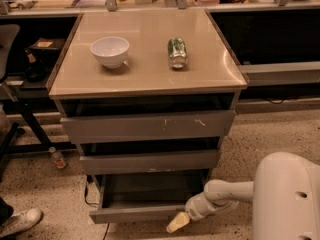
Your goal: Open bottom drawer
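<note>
Nearest, at the bottom right, the robot's rounded white body [287, 199] fills the corner, and its white arm [227, 191] reaches left and downward from it over the speckled floor [240, 144]. At the arm's end the gripper [178, 222], a pale yellowish tip, hangs low just in front of the right end of the bottom drawer's front panel; it is open, but whether it touches the panel cannot be told. The bottom drawer [145, 213], the slimmest of the three grey fronts, stands pulled out from the cabinet, its flat grey inside showing behind the narrow panel. At the far left of the floor lies a white shoe [21, 222], and a dark cable [89, 193] runs down beside the drawer's left side. Above the open drawer sits the middle drawer [150, 162], its plain front only slightly forward, and above that the top drawer [149, 126], the tallest front, bearing whitish scratch marks. A small bottle [57, 158] stands on the floor left of the cabinet. On the beige cabinet top [145, 76] a white bowl [110, 50] sits upright to the left, and a green can [177, 52] lies on its side to the right, well apart from the bowl. Beyond, a cluttered shelf [85, 1] runs along the back.
</note>
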Robot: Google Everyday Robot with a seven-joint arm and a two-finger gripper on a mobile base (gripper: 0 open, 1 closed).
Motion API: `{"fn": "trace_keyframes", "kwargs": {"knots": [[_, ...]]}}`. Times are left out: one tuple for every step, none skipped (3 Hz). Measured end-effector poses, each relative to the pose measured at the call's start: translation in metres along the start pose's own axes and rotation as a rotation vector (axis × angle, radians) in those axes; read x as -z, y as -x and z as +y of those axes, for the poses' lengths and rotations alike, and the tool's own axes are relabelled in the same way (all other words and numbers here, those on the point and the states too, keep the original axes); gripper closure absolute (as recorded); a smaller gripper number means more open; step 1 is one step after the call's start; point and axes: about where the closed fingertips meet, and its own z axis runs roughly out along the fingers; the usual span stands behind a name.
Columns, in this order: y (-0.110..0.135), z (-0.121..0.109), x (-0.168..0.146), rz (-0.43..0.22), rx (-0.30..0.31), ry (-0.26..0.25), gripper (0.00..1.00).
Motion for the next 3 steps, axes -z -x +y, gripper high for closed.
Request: {"fn": "trace_keyframes", "kwargs": {"knots": [[0.0,0.0,0.0,0.0,0.0,0.0,0.0],[0.015,-0.003,-0.003,0.002,0.032,0.008,0.0],[0.027,-0.01,-0.009,0.023,0.058,0.016,0.0]]}}
